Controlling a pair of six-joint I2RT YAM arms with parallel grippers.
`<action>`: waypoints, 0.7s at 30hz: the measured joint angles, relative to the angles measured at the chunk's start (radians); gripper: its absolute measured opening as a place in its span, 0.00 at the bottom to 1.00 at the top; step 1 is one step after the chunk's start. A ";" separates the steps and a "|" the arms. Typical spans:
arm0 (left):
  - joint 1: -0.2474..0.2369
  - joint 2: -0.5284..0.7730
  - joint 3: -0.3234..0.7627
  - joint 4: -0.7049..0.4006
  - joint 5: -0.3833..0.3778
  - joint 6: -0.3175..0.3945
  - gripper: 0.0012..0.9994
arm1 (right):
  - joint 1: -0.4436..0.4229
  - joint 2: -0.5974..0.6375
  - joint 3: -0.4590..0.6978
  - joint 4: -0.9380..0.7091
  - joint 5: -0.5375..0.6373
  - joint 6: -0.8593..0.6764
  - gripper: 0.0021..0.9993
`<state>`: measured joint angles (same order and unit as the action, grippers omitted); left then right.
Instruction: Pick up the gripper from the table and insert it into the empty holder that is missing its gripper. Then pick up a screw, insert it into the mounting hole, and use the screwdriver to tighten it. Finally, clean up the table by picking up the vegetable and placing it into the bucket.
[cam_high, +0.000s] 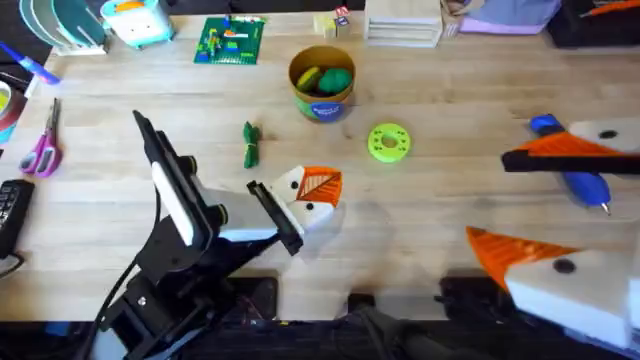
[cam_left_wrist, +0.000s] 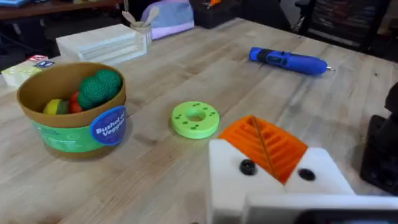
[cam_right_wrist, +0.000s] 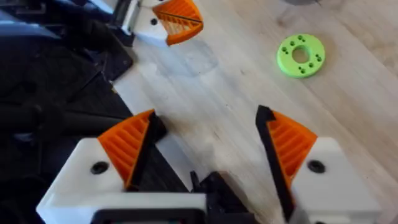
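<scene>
- Clutter lines the far edge of the pale wood-plank table (cam_high: 440, 130): a flat green brick plate with small coloured bricks (cam_high: 231, 41), stacked white boxes (cam_high: 403, 22), and pink-handled scissors (cam_high: 42, 150) towards the left side.
- The small round yellow-gold tub with a blue label (cam_high: 322, 84) stands in the middle of the far half, holding a bumpy round teal-green toy (cam_left_wrist: 99, 87) and yellow and red pieces.
- The lime-green round plastic disc with holes (cam_high: 389, 142) lies flat just beside the tub, between it and the left arm's fingers.
- The small elongated dark green toy vegetable (cam_high: 250, 144) lies on the wood left of the tub, apart from it, with nothing on it.
- The bright blue pen-shaped screwdriver (cam_high: 573, 170), thick-bodied with a thin metal bit, lies at the right; in the overhead view the right arm partly covers it.
- The left gripper (cam_high: 314, 192) rests low near the table centre, its white triangular mounts bearing ribbed orange wedge tips pressed together.
- The right gripper (cam_right_wrist: 208, 146) hovers over the near right part of the table, its two white fingers with ribbed orange pads spread well apart, nothing between them.
</scene>
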<state>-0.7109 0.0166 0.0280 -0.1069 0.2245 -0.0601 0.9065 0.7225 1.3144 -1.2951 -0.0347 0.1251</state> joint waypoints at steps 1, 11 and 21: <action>0.000 0.000 0.000 0.002 0.001 0.000 0.01 | -0.001 -0.001 0.000 -0.015 0.028 0.015 0.99; 0.000 0.000 -0.002 0.014 0.011 0.000 0.01 | -0.149 -0.001 -0.002 -0.140 0.410 0.131 0.99; 0.000 0.000 -0.002 0.014 0.012 0.000 0.01 | -0.527 0.020 -0.002 -0.123 0.529 0.136 0.99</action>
<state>-0.7109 0.0166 0.0263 -0.0929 0.2367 -0.0601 0.3798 0.7425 1.3120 -1.4178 0.4940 0.2606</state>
